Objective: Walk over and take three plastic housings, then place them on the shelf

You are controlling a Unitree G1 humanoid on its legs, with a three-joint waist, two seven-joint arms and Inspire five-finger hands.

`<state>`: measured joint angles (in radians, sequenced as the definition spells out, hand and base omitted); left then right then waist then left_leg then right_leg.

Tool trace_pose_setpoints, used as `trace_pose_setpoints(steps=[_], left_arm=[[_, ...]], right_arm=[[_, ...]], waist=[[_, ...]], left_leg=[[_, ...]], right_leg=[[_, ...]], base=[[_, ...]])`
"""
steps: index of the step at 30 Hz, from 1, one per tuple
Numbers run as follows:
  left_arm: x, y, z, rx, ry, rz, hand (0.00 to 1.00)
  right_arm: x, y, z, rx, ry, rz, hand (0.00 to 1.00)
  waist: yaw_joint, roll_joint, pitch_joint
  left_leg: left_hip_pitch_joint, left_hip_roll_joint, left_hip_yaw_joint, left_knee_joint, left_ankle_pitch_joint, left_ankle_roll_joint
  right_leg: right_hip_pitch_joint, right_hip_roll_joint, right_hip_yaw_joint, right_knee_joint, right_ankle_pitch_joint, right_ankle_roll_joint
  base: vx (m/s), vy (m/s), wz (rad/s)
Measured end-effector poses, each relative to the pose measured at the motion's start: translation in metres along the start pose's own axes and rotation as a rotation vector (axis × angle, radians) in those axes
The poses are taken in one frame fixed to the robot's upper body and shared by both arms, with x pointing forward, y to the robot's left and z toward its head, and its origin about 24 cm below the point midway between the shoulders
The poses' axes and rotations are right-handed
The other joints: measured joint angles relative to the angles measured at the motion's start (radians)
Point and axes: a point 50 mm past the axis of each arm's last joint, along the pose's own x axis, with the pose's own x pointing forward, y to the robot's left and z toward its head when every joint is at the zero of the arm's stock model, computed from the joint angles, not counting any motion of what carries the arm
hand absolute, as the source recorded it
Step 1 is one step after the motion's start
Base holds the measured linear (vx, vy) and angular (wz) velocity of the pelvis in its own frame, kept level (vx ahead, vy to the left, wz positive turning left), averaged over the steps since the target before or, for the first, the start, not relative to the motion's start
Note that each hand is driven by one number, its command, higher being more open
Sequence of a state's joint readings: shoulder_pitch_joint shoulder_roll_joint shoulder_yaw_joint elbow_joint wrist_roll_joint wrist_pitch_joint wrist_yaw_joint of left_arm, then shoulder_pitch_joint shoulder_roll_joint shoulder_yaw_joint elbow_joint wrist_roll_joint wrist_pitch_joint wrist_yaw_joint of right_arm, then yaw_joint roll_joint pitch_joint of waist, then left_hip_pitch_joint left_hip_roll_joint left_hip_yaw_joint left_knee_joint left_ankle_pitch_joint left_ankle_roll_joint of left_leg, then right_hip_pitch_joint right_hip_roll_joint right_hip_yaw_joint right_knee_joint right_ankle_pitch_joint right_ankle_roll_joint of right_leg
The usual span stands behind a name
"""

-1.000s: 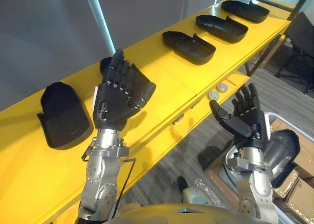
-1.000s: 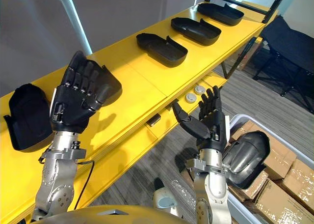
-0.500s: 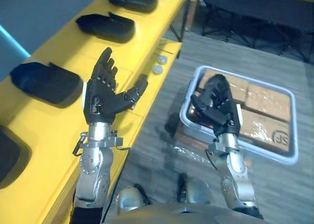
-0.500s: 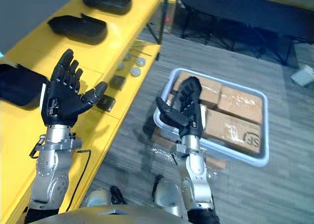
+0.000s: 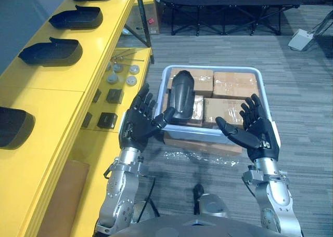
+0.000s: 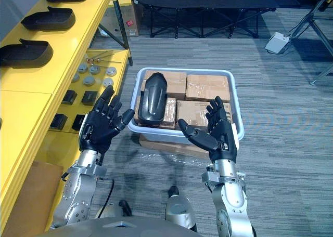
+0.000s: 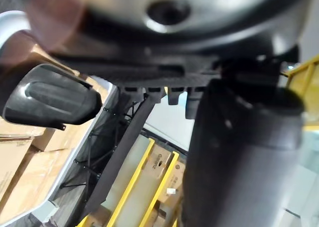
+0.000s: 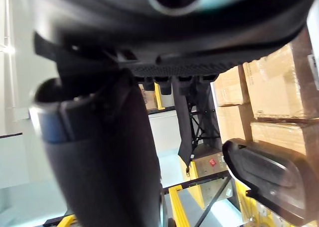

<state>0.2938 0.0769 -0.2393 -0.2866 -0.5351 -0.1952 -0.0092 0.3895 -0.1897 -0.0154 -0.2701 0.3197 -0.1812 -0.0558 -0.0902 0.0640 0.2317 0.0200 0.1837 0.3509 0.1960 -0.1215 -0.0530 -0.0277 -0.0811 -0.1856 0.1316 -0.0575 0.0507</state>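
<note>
A: Your hands' pose?
B: L hand (image 5: 136, 128) & R hand (image 5: 255, 133): raised, palms facing, fingers spread, empty.
A: Housing?
B: One housing (image 5: 181, 95) lies on boxes (image 5: 234, 86) in bin (image 5: 263, 99); more housings (image 5: 51, 51) on yellow shelf (image 5: 52, 107).

Camera swung from shelf (image 5: 41, 102) to tub (image 5: 210, 67); left robot hand (image 5: 136, 125), right robot hand (image 5: 255, 133) now before it.

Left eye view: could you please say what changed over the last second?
The camera swung from the yellow shelf to the bin holding a black housing. The left hand drew away from the shelf; it and the right hand stayed open, empty. Shelf housings stayed put.
</note>
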Motion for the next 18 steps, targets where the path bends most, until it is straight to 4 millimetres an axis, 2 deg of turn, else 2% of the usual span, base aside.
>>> trace_pose_setpoints(steps=[4,8,10,12,13,14,16,18], left_arm=[[-0.001,0.001,-0.002,0.029,0.028,-0.016,1.00],[0.000,0.005,-0.006,0.114,0.094,-0.018,1.00],[0.005,0.013,-0.011,0.166,0.147,-0.001,1.00],[0.008,0.017,-0.017,0.196,0.188,0.000,1.00],[0.010,0.019,-0.019,0.207,0.202,0.000,1.00],[0.012,0.023,-0.023,0.240,0.231,0.003,1.00],[0.013,0.032,-0.032,0.274,0.298,0.016,1.00],[0.012,0.039,-0.039,0.285,0.342,0.033,1.00]], right_arm=[[0.002,0.006,-0.012,0.033,0.041,-0.036,1.00],[0.009,-0.003,-0.032,0.046,0.110,-0.104,1.00],[0.031,-0.020,-0.041,0.026,0.140,-0.178,1.00],[0.046,-0.037,-0.042,0.018,0.146,-0.261,1.00],[0.054,-0.044,-0.040,0.020,0.141,-0.292,1.00],[0.070,-0.059,-0.030,0.018,0.117,-0.357,1.00],[0.106,-0.081,0.001,-0.009,0.039,-0.470,1.00],[0.127,-0.093,0.025,-0.020,-0.011,-0.520,1.00]], waist=[[0.031,-0.031,0.006],[0.037,-0.043,0.006],[0.041,-0.049,0.022],[0.057,-0.050,0.033],[0.062,-0.051,0.040],[0.070,-0.049,0.065],[0.093,-0.046,0.121],[0.107,-0.034,0.157]], left_leg=[[-0.002,-0.026,0.031,-0.006,-0.005,-0.009],[-0.027,-0.052,0.029,0.011,-0.024,0.014],[-0.073,-0.059,0.003,0.066,-0.045,0.033],[-0.103,-0.059,-0.013,0.102,-0.060,0.037],[-0.119,-0.059,-0.022,0.119,-0.065,0.040],[-0.147,-0.061,-0.043,0.147,-0.070,0.047],[-0.194,-0.068,-0.068,0.182,-0.072,0.050],[-0.218,-0.073,-0.081,0.200,-0.073,0.054]], right_leg=[[-0.010,-0.016,0.024,-0.022,0.032,0.028],[-0.001,-0.046,0.021,-0.085,0.075,0.051],[0.010,-0.058,0.000,-0.125,0.112,0.058],[0.013,-0.060,-0.018,-0.147,0.130,0.061],[0.014,-0.062,-0.026,-0.156,0.136,0.062],[0.015,-0.065,-0.043,-0.169,0.151,0.064],[0.011,-0.071,-0.065,-0.202,0.181,0.067],[0.008,-0.076,-0.080,-0.209,0.190,0.070]], base=[[0.00,0.105,-0.17],[0.00,0.136,0.01],[-0.02,0.119,0.16],[-0.06,0.053,0.19],[-0.11,0.064,0.30],[-0.15,0.071,0.39],[-0.20,0.056,0.34],[-0.15,0.026,0.21]])
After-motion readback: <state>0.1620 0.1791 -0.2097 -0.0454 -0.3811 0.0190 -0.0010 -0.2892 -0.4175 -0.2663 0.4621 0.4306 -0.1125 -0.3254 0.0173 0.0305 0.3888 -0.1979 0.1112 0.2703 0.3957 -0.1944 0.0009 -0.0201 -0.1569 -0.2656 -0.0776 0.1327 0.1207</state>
